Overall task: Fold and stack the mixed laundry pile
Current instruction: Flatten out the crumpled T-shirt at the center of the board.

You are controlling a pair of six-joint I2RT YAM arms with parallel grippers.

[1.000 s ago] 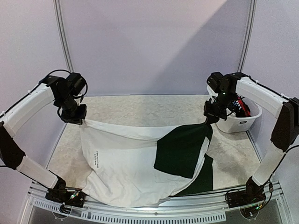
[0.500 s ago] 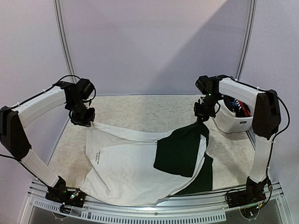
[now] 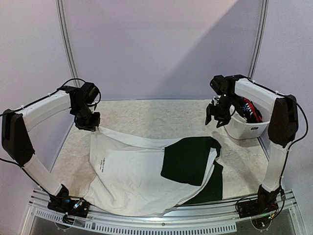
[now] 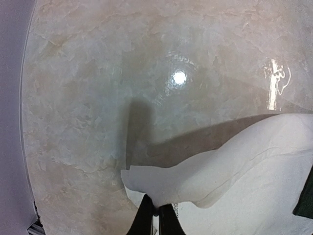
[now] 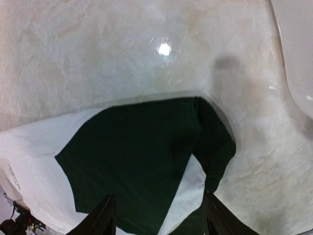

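A white T-shirt point(image 3: 127, 171) with small black print lies spread across the table, its far left corner lifted. My left gripper point(image 3: 89, 125) is shut on that corner; in the left wrist view the fingertips point(image 4: 157, 215) pinch the white cloth point(image 4: 234, 166). A dark green piece point(image 3: 188, 159) lies on the shirt's right half. My right gripper point(image 3: 217, 116) hangs open above and behind the green piece, with nothing between its fingers. From the right wrist, the green piece point(image 5: 137, 152) lies flat below the spread gripper point(image 5: 159, 218).
A white plastic tub point(image 3: 244, 131) stands at the back right, just right of my right gripper, with red and dark garments point(image 3: 250, 110) inside. Its wall point(image 5: 298, 49) fills the top right of the right wrist view. Bare marbled tabletop point(image 3: 156, 115) stretches behind the shirt.
My right gripper has opened and let go of the dark green piece, which dropped flat onto the shirt. The left gripper keeps its hold on the white corner, slightly further right than a second ago.
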